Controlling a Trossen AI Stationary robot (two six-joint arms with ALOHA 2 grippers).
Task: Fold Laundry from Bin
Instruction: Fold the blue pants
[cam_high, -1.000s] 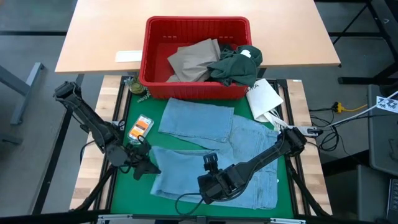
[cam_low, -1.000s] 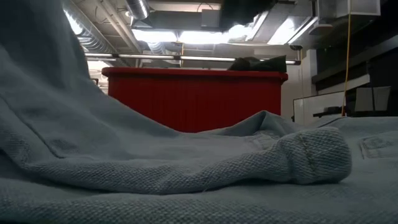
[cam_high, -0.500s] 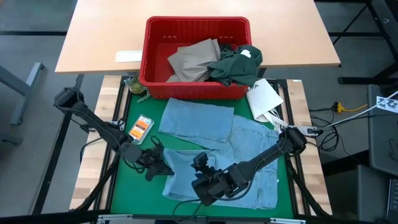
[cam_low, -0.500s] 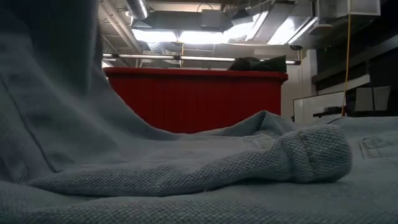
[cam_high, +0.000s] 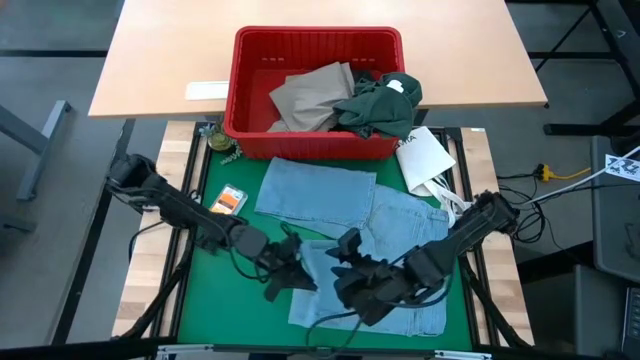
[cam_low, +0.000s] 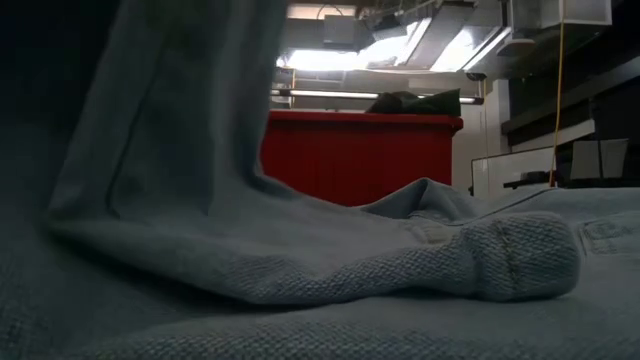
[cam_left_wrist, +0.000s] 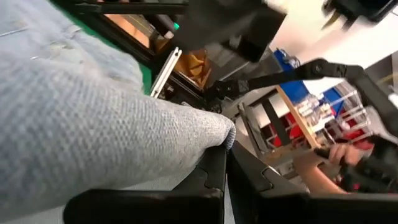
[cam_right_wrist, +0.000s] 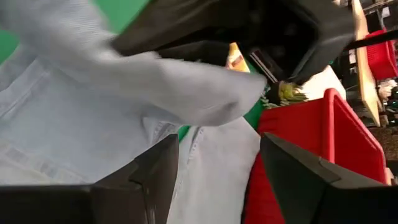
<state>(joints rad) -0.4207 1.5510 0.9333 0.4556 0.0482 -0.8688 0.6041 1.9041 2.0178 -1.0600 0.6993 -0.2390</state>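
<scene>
A light blue garment (cam_high: 350, 210) lies spread on the green mat (cam_high: 215, 300), in front of the red bin (cam_high: 318, 33). The bin holds a tan garment (cam_high: 310, 95) and a dark green one (cam_high: 380, 105). My left gripper (cam_high: 290, 272) is shut on the blue garment's near left part, which rises as a steep fold (cam_low: 190, 150) in the low view. Just to the right of it, my right gripper (cam_high: 345, 258) hovers over the garment, open (cam_right_wrist: 221, 180), with nothing between its fingers. My left gripper pinches a bunched edge of the light blue garment (cam_left_wrist: 211, 134) between its two fingers (cam_left_wrist: 208, 180). It comes almost level from the table's left. The held part is raised off the mat and drapes over the fingers. The rest of the garment lies on the mat.
A white packet (cam_high: 425, 160) lies at the bin's right front corner, partly on the garment. An orange-labelled item (cam_high: 228, 203) sits on the mat's left, and a small greenish object (cam_high: 222, 143) lies by the bin's left front corner. A person's hand (cam_left_wrist: 323, 165) shows beyond the table.
My left gripper has moved toward the table's right edge, rolling as it went, and has carried the garment's left edge up and over the rest; the far and right parts stayed flat. My right gripper has risen and shifted slightly right, staying open.
</scene>
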